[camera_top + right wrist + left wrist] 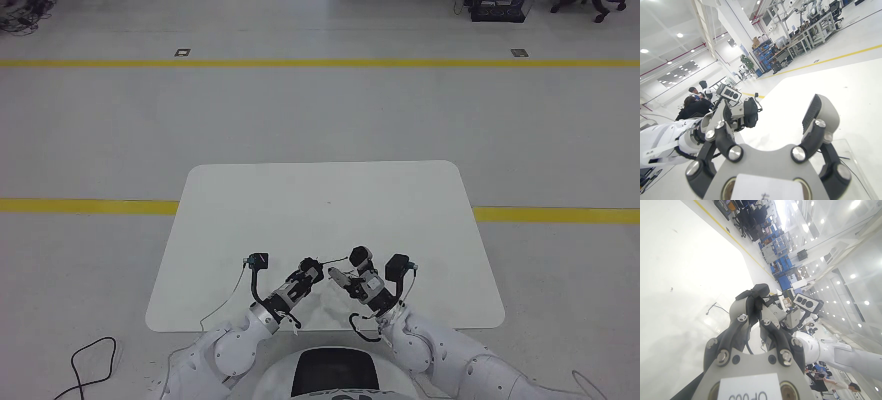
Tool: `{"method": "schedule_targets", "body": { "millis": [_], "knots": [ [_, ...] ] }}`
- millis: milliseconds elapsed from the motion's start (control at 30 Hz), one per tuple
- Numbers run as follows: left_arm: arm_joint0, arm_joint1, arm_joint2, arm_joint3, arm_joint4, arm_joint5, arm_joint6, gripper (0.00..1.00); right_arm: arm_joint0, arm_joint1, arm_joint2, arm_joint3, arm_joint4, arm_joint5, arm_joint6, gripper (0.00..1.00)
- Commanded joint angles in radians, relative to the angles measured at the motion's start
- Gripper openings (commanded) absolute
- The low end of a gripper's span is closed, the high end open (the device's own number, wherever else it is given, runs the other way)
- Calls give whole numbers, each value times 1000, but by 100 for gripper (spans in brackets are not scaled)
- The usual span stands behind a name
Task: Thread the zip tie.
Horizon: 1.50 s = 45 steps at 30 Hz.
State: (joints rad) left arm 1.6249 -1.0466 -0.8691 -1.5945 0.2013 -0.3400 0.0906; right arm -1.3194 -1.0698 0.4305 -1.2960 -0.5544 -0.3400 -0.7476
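Left gripper (756, 293): fingers clamped on zip tie (756, 94), which sticks out past the fingertips.
Right gripper (770, 108): fingers apart, holding nothing, near the tie.
Risk: strap may swivel in the left grip, so the tip misses the head.

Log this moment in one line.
left gripper: fingers shut on zip tie | right gripper: fingers open, empty, beside it | both over table, near edge
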Motion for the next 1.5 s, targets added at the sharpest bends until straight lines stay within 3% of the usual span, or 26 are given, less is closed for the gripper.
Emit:
{"method": "schedule_targets", "body": {
  "millis": [0,200,433,600,700,867,1133,1267,1467],
  "knots": [
    [0,0,0,0,0,0,0,0,0,0,0,0,0,0,0,100],
    [2,-5,-20,1,-155,0,-19,0,-20,15,40,-49,80,0,50,100],
    [24,-2,-64,-52,-327,0,-110,0,-40,77,83,-183,291,0,176,100],
    [55,-5,-127,-80,-451,0,-199,0,-49,128,137,-272,464,0,354,100],
    [73,-10,-165,-79,-457,0,-227,0,-61,148,187,-301,540,0,447,100],
    [101,-22,-216,-95,-484,0,-267,0,-85,158,273,-345,665,0,631,100],
    [137,-46,-275,-125,-493,0,-348,0,-139,125,448,-344,855,0,1006,100],
    [146,-63,-293,-132,-512,0,-394,0,-165,79,540,-303,952,0,1214,100],
    [147,-89,-308,-129,-543,0,-465,0,-192,-3,639,-222,1030,0,1441,100]
  ]
}}
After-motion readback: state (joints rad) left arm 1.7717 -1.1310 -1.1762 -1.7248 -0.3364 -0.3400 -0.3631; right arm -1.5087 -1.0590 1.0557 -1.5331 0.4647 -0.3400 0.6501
